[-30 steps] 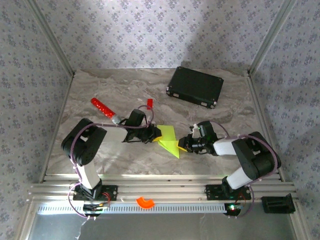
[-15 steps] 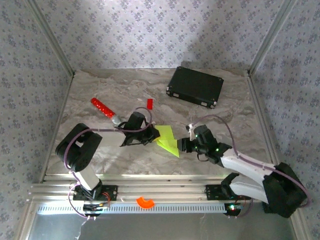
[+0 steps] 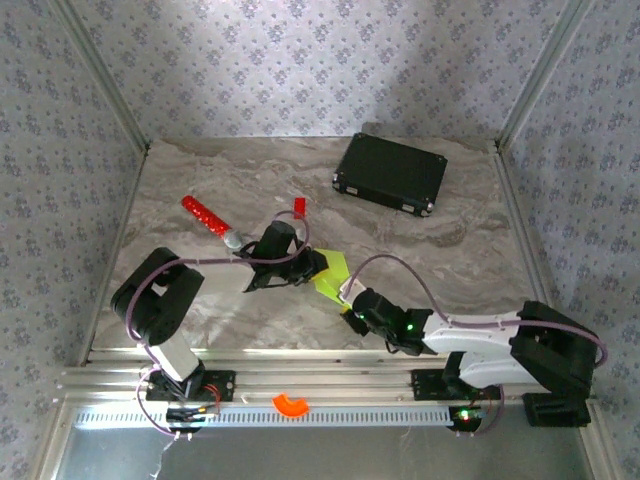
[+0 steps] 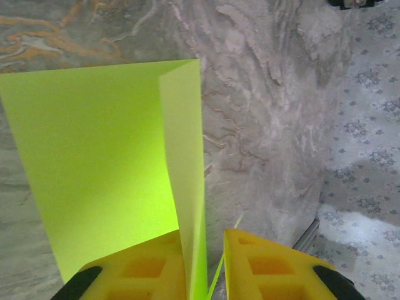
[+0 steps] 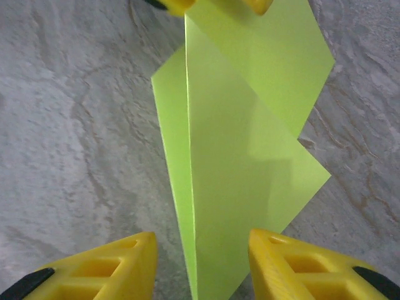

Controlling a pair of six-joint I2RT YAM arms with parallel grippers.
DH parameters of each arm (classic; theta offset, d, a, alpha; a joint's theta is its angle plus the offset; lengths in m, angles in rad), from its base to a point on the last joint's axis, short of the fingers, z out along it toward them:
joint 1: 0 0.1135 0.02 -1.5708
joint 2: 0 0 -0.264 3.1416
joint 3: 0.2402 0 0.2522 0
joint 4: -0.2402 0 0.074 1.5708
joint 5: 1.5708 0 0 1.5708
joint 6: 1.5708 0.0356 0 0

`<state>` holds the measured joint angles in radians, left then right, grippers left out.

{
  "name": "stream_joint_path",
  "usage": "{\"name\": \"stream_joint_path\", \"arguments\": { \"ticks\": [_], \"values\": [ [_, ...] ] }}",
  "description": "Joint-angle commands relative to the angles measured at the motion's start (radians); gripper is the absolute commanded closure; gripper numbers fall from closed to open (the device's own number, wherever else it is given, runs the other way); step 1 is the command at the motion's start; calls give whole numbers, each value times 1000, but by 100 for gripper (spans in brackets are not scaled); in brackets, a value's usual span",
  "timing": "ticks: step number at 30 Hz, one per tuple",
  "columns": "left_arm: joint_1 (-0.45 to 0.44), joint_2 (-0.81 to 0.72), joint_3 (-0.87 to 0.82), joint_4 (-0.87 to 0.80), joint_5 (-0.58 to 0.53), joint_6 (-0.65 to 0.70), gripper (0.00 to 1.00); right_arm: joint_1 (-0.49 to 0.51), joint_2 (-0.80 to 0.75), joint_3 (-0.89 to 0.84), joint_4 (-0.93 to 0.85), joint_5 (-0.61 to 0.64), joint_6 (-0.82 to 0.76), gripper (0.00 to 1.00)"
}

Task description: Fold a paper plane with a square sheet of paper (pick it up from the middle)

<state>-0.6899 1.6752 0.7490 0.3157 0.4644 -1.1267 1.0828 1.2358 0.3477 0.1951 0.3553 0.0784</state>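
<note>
The square sheet of paper (image 3: 331, 274) is lime yellow-green and partly folded, with one flap standing up along a crease (image 4: 184, 156). It lies on the marble table between my two grippers. My left gripper (image 3: 316, 266) is at its left edge. In the left wrist view the raised fold (image 4: 100, 162) rests against the left finger, with a narrow gap to the right finger, so the left gripper (image 4: 203, 234) is slightly open. My right gripper (image 3: 350, 303) is at the paper's near tip. It (image 5: 201, 236) stands open astride the pointed end of the paper (image 5: 237, 156).
A black case (image 3: 390, 173) lies at the back right. A red stick (image 3: 205, 218) lies at the left, and a small red block (image 3: 298, 205) sits behind the left gripper. An orange ring piece (image 3: 291, 404) rests on the front rail.
My right arm has swung from the paper's right side round to its near tip, and its jaws have opened. The left gripper has loosened a little on the fold.
</note>
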Motion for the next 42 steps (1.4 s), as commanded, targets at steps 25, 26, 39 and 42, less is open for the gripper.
{"name": "stream_joint_path", "arguments": {
  "ticks": [25,26,39,42],
  "values": [
    [-8,-11,55,0,48,33,84,1,164,23,146,115,-3,73],
    [-9,-9,55,-1,47,32,84,2,160,19,148,111,-2,74],
    [-8,-1,59,-4,38,27,87,-1,136,-15,175,99,13,76],
    [-8,1,59,-4,40,27,88,0,128,-25,180,97,20,77]
  ]
}}
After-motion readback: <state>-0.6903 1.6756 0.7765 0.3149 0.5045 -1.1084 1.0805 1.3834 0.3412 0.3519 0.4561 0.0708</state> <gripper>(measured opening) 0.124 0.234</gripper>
